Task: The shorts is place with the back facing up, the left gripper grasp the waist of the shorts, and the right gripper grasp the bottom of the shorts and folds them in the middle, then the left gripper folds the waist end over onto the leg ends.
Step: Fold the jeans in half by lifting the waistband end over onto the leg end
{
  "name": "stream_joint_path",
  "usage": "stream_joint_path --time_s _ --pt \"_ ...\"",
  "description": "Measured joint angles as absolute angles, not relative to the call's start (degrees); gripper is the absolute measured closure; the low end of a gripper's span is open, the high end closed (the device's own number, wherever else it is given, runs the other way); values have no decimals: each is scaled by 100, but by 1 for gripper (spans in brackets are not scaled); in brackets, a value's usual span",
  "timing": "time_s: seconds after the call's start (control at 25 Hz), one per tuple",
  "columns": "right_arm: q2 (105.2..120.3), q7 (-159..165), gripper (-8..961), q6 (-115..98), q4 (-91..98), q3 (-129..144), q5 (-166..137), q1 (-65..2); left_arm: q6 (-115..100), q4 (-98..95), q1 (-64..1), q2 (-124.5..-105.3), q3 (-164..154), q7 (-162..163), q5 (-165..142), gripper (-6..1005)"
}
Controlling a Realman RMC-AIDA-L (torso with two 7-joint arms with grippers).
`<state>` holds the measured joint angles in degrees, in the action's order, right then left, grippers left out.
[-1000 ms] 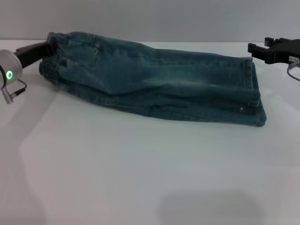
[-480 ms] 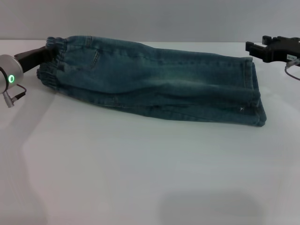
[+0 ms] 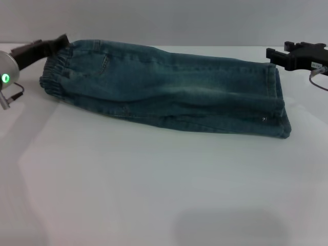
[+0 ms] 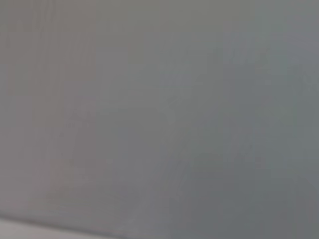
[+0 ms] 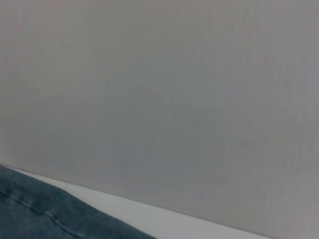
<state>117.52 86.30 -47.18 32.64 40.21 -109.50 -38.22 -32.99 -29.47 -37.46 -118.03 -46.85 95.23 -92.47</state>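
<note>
— What is the cloth looking like?
— The shorts [image 3: 169,92] are showing as faded blue-green denim, matt and a little coarse, with paler worn streaks along the folds. The waist [image 3: 54,77] is looking ruched and wrinkly; the leg ends [image 3: 277,100] are lying flat, with raised stitched seams.
— And the hardware?
— The left gripper [image 3: 60,42] is looking like matt black plastic, on a wrist that is gleaming like brushed silver metal. The right gripper [image 3: 274,53] is appearing matt black too.
— The surface underneath?
— The table [image 3: 154,184] is looking smooth and white, giving back a faint sheen.
</note>
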Motion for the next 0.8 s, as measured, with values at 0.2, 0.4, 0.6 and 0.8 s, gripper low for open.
stream_joint_path --time_s 0.2,0.4,0.6,0.8 --pt "11760 8630 395 -4734 3260 4025 -10950 -3805 -4074 -3445 -3403 -11795 -4661 9317 -9115 350" --pt "11768 8630 396 -4748 3260 4026 -10951 -3806 -5237 -3562 -3105 -11656 -4652 8975 -8887 187" --pt "11768 8631 396 -4753 3260 4025 -10951 -3836 -5822 -3447 -2853 -11494 -4709 8940 -8998 151" --pt "11769 8631 396 -4754 3261 4025 -10951 -3881 -5582 -3295 -2684 -11533 -4667 8931 -9022 156"
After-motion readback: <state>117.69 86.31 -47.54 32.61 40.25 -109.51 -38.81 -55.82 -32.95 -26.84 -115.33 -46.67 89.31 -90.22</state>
